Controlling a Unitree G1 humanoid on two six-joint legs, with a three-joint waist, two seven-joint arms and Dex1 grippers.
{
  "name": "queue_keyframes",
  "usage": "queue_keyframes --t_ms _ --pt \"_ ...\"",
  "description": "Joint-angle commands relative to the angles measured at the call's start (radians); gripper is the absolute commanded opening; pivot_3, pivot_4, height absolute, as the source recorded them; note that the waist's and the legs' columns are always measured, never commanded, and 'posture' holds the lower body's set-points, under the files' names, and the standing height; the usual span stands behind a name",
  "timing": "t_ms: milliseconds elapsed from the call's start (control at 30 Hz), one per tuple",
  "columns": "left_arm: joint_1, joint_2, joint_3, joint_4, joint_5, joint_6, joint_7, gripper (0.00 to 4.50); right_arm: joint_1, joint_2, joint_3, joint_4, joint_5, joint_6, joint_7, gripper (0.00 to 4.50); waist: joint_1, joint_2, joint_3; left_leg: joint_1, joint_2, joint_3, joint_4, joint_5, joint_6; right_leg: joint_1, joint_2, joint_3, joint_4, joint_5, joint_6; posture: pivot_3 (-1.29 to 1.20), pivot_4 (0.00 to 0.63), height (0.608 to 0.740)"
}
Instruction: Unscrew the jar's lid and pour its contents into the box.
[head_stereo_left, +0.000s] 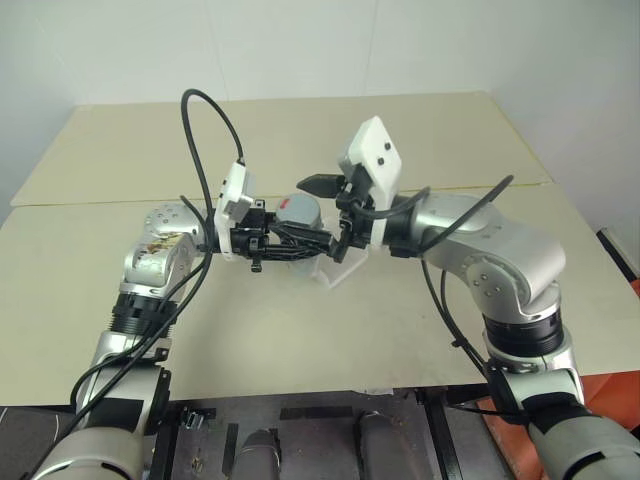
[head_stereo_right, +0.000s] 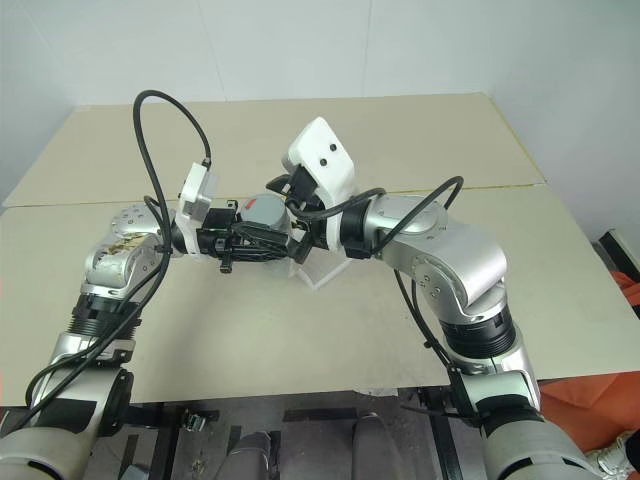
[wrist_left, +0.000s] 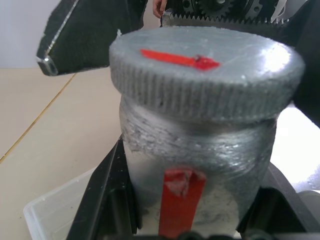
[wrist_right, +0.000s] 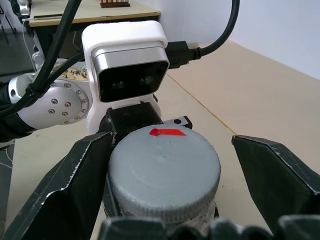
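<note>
Hiding the jar (wrist_left: 200, 165) label, the left end effector (head_stereo_left: 300, 243) clamps it; right end effector (wrist_right: 165, 165) gapes around the lid (wrist_right: 164, 170).

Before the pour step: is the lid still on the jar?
On: the lid sits flush atop the jar.

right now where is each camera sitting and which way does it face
Left eye view: head camera, looking forward and down over both arms at the table; the left gripper holds the jar.
Right eye view: the other head camera, same scene; the right gripper sits open at the lid.
Left wrist view: along the left arm's fingers, facing the jar, with the box below.
Right wrist view: along the right arm's fingers, facing the lid.
Both wrist views share the grey lid's red mark.
</note>
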Motion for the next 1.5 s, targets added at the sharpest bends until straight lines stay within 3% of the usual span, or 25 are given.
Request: queue_keyframes --t_ms 33,167,367,633,800,933,1100,1267,1433,1500 --pt "-0.016 0.008 0.008 -0.013 0.002 -0.020 -0.006 1.92 -0.024 -0.004 -0.024 -0.026 0.005 -0.010 0.012 3.92 0.000 0.000 0.000 0.000 0.000 0.000 0.000 0.000 0.000 0.000 0.000 0.000 0.000 0.000 0.000 0.00 0.150 0.740" --pt "-0.012 0.011 0.007 -0.016 0.002 -0.023 -0.008 1.92 -0.022 -0.002 -0.036 -0.032 0.009 -0.005 0.009 2.76 0.000 0.000 0.000 0.000 0.000 0.000 0.000 0.000 0.000 0.000 0.000 0.000 0.000 0.000 0.000 0.00 0.150 0.740" --pt "0.018 0.019 -0.001 -0.043 0.003 -0.018 -0.010 1.92 -0.040 0.017 -0.109 -0.030 0.071 0.040 -0.018 2.76 0.000 0.000 0.000 0.000 0.000 0.000 0.000 0.000 0.000 0.000 0.000 0.000 0.000 0.000 0.000 0.00 0.150 0.740" --pt "0.054 0.052 -0.001 -0.049 0.014 -0.044 -0.035 1.92 -0.089 0.005 -0.304 -0.007 0.303 0.206 -0.055 2.76 0.001 0.000 0.000 0.000 0.000 0.000 -0.001 0.000 0.000 0.000 0.000 0.000 0.000 0.000 0.000 0.00 0.150 0.740" --pt "0.060 0.071 0.033 -0.054 0.010 -0.035 0.001 1.92 0.042 -0.096 -0.289 -0.065 0.175 0.115 -0.101 2.76 0.009 0.000 0.000 -0.001 0.000 0.000 0.000 0.000 0.000 0.000 0.000 0.000 0.000 0.000 0.000 0.00 0.150 0.740" --pt "0.070 0.105 0.106 -0.048 -0.003 -0.018 0.078 1.92 0.323 -0.168 -0.271 -0.129 0.006 -0.015 -0.153 2.76 0.019 0.000 0.000 -0.001 0.000 0.000 0.000 0.000 0.000 0.000 0.000 0.000 -0.001 0.000 0.000 0.00 0.150 0.740" --pt "0.085 0.130 0.151 -0.046 0.017 -0.027 0.167 1.92 0.543 -0.126 -0.268 -0.118 -0.108 -0.104 -0.234 2.76 0.020 0.000 0.000 -0.001 0.000 0.001 0.000 0.000 0.000 -0.001 0.000 0.001 -0.001 0.000 0.000 0.00 0.150 0.740" --pt "0.091 0.098 0.174 -0.057 0.046 -0.044 0.318 1.92 0.586 -0.063 -0.236 0.012 -0.224 -0.157 -0.308 2.76 0.026 0.000 0.000 0.002 0.000 0.001 -0.001 0.000 0.000 0.001 0.000 0.001 -0.007 0.000 0.000 0.00 0.150 0.740" --pt "0.106 0.008 0.142 -0.090 0.153 -0.075 0.540 1.92 0.586 -0.054 -0.211 0.103 -0.285 -0.163 -0.312 4.34 0.031 0.000 0.000 0.001 0.000 0.001 0.000 0.000 0.000 0.001 0.000 0.001 -0.008 0.000 0.000 0.00 0.150 0.740" --pt "0.104 -0.021 0.126 -0.094 0.195 -0.081 0.612 1.92 0.604 -0.069 -0.217 0.074 -0.280 -0.143 -0.293 4.47 0.030 0.000 0.000 0.000 0.000 0.001 0.000 0.000 0.000 0.001 0.000 0.001 -0.008 0.000 0.000 0.00 0.150 0.740"
